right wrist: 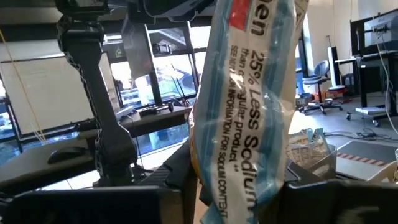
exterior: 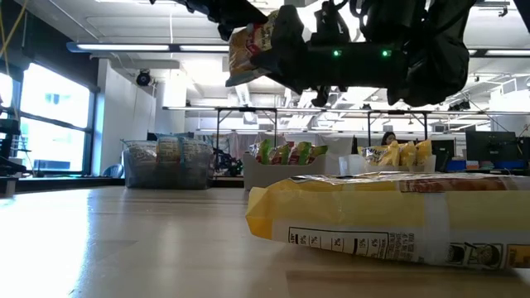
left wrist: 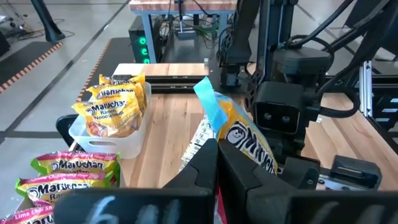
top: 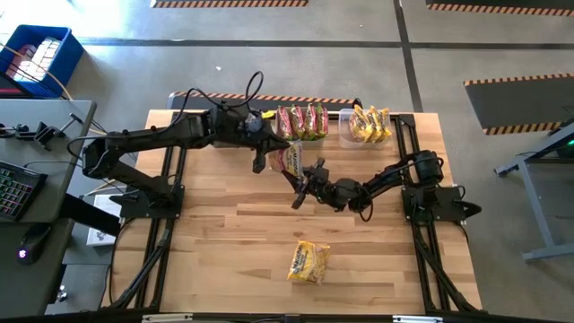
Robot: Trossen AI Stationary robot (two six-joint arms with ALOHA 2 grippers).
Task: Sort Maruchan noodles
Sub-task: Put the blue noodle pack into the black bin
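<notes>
Hanging above the wooden tabletop's far middle, a crinkly yellow-and-red plastic noodle packet [top: 289,159] was clamped in the left gripper [top: 261,160], its fingers fully clenched on one end. The right gripper [top: 305,184] sat just beside the packet's other end, jaws around it (whether they gripped yet could not be told). The packet's long axis ran between the grippers. Along the far edge, one clear plastic bin [top: 301,136] held pink-and-green packets, another bin [top: 345,116] yellow ones. A loose yellow packet [top: 308,262] lay near the near edge.
</notes>
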